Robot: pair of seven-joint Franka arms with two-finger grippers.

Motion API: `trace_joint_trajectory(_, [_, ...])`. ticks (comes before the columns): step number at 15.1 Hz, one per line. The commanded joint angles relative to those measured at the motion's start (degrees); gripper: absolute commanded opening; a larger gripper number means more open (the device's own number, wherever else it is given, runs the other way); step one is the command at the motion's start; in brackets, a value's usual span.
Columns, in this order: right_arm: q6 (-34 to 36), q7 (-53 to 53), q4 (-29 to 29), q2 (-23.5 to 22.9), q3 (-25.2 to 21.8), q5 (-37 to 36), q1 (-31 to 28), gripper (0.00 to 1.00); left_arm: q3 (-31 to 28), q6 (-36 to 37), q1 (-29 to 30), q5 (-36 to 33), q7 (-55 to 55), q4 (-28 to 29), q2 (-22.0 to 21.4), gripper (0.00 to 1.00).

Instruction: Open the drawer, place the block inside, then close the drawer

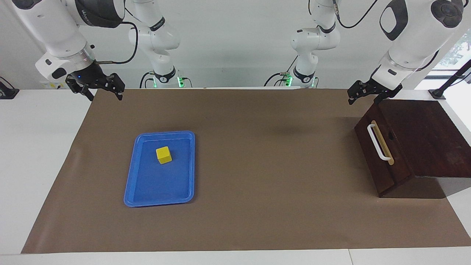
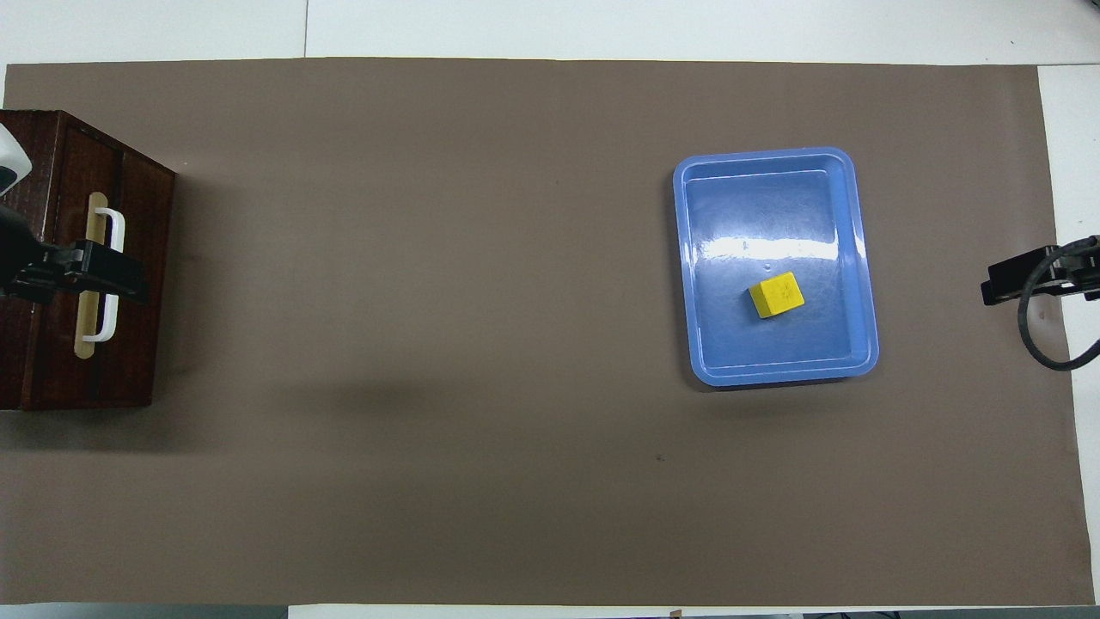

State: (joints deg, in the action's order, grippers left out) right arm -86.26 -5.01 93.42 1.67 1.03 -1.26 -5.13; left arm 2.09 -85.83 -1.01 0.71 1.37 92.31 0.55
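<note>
**Drawer shut, handle not yet gripped**

The drawer (image 1: 382, 147) is seen shut at the left arm's end of the table, its front turned toward the tray (image 1: 140, 191). The handle (image 1: 378, 142) runs lengthwise from nearer the robots to farther. It should be pinched across mid-bar and pulled straight toward the tray. The left gripper (image 1: 362, 94) hangs above the drawer, fingers spread. The block (image 1: 163, 155) lies in the tray. The right gripper (image 1: 96, 88) waits, released, over the mat's (image 1: 257, 165) short edge.
</note>
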Motion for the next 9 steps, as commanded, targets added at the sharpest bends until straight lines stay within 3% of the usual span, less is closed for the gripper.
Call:
trace_joint_trajectory(1, [-0.4, 0.7, 0.1, 0.4, 0.5, 0.4, -0.8, 1.0, -0.1, -1.0, 0.1, -0.5, 0.5, 1.2, -1.0, 1.0])
trace_joint_trajectory(9, [-1.7, 0.6, 0.4, 0.7, 0.5, -0.1, -0.1, 1.0, -0.1, -1.0, 0.1, -0.4, 0.5, 1.2, -1.1, 1.0])
